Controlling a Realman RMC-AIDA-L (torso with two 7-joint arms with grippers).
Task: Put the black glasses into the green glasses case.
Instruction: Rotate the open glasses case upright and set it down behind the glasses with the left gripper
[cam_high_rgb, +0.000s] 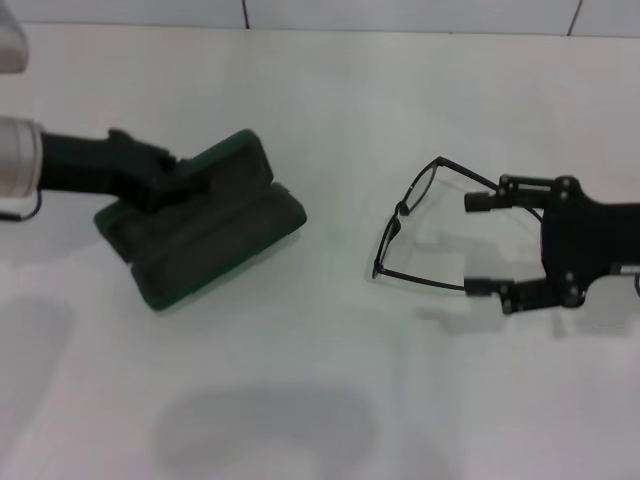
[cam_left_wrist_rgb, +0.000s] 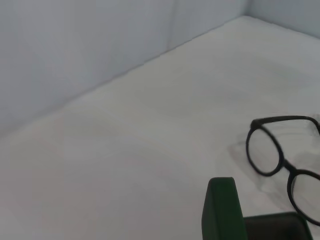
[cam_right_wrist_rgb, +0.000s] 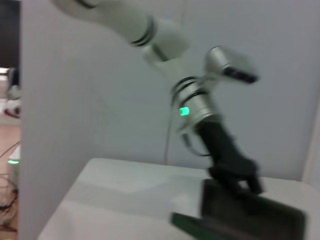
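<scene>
White tabletop (cam_high_rgb: 330, 400), pale wall (cam_left_wrist_rgb: 75, 50) along its far edge

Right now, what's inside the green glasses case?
Only dark lining shows inside the green glasses case. The left gripper on its lid covers part of the inside. The black glasses lie on the table in front of and below the right gripper's open fingers.
</scene>
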